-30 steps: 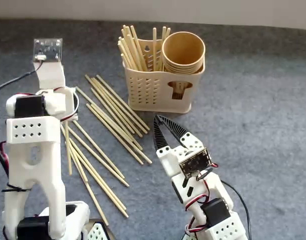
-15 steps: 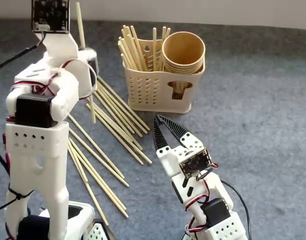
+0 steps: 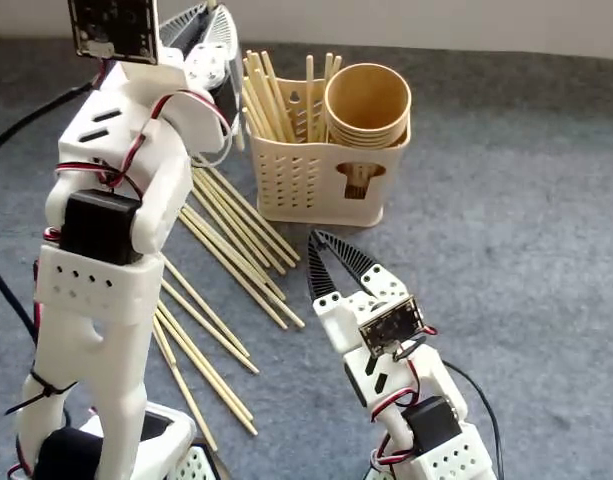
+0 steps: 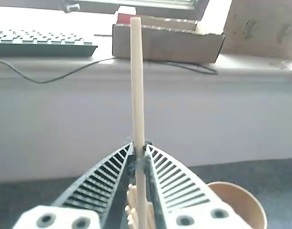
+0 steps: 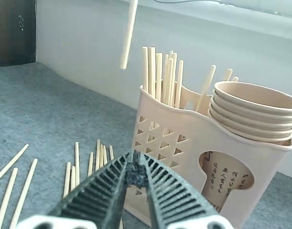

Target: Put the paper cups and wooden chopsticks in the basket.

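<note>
One wooden chopstick [image 4: 137, 71] hangs nearly upright, clamped in the left gripper [image 4: 138, 145], which is raised just beside the basket [image 3: 316, 185] near the worktop's [image 3: 526, 230] far edge. Stacked paper cups [image 3: 368, 100] and a bundle of chopsticks [image 3: 266, 95] stand in the basket. Many loose chopsticks [image 3: 231, 250] lie fanned toward the near edge. The right gripper [image 3: 316, 242], fingers together and empty, sits low before the basket.

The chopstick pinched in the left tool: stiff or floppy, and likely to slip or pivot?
Probably stiff: the chopstick runs straight past the left tool with no sag. It looks thin and light, so weight should hardly matter. Pinched at one narrow spot, it may pivot or slip if it bumps the basket.
</note>
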Motion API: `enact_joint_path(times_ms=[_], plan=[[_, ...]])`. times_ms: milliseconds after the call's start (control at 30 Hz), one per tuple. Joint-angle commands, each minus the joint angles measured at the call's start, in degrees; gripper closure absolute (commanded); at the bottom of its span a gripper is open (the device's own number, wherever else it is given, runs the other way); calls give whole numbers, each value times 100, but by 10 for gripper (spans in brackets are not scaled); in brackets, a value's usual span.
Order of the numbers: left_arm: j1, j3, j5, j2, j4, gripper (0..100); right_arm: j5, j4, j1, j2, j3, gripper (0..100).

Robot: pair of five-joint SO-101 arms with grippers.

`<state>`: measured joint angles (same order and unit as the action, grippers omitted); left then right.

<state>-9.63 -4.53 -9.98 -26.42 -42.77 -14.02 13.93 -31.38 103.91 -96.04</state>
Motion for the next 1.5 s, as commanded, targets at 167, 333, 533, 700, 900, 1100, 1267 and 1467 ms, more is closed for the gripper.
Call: enact_joint_path(times_ms=[167, 333, 533, 700, 900, 1100, 1267, 1467], plan=[[-347, 1262, -62, -145, 2699, 994, -53, 22, -48, 75, -585, 992], [-400, 2018, -35, -145, 3798, 994, -53, 22, -48, 75, -585, 992], [-462, 2809, -18, -145, 3807, 994, -53, 22, -48, 75, -585, 992], [-444, 3064, -18, -4, 3815, 990, -53, 22, -48, 75, -585, 992], [-338, 3064, -44, 198, 3780, 930, -53, 22, -48, 75, -585, 992], [-286, 2536, -53, 189, 2743, 913, -53, 22, -48, 75, -585, 992], [-75, 2026, -62, 198, 1635, 916, -53, 22, -40, 75, -585, 992], [497, 1982, -62, 189, 651, 916, -53, 22, -31, 75, -585, 992]])
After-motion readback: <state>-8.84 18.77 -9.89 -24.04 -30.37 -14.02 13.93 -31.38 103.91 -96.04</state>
